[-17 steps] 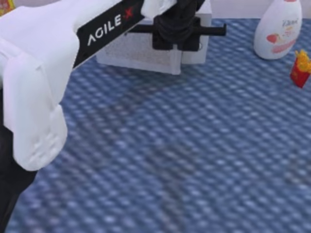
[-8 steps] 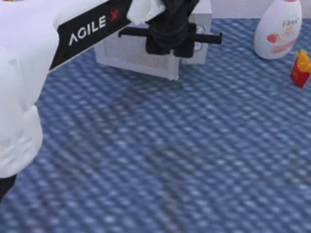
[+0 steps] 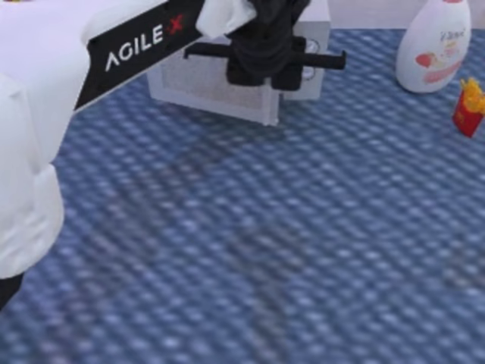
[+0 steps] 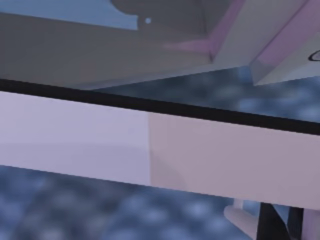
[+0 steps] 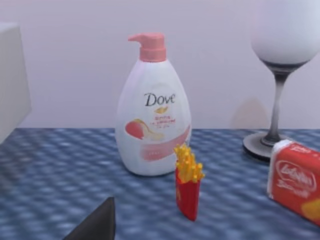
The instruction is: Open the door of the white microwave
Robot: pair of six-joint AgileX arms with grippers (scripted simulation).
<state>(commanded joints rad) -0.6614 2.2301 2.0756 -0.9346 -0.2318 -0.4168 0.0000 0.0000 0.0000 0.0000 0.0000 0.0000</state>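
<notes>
The white microwave stands at the table's far edge, left of the middle. Its door, a white panel with a grey mesh window, stands slightly ajar, its right edge swung a little off the body. My left gripper reaches down over that right end of the door and is shut on it. The left wrist view shows the door very close as a pale band, with blue cloth below. My right arm is out of the top view; only a dark part of my right gripper shows in its wrist view.
A white Dove pump bottle stands at the far right, with a small red box of fries in front of it. A wine glass and a red biscuit pack sit farther right. Blue woven cloth covers the table.
My left arm has shifted to the left with the gripper, and the door's right edge has swung slightly outward from the microwave. The last half second shows almost no motion.
</notes>
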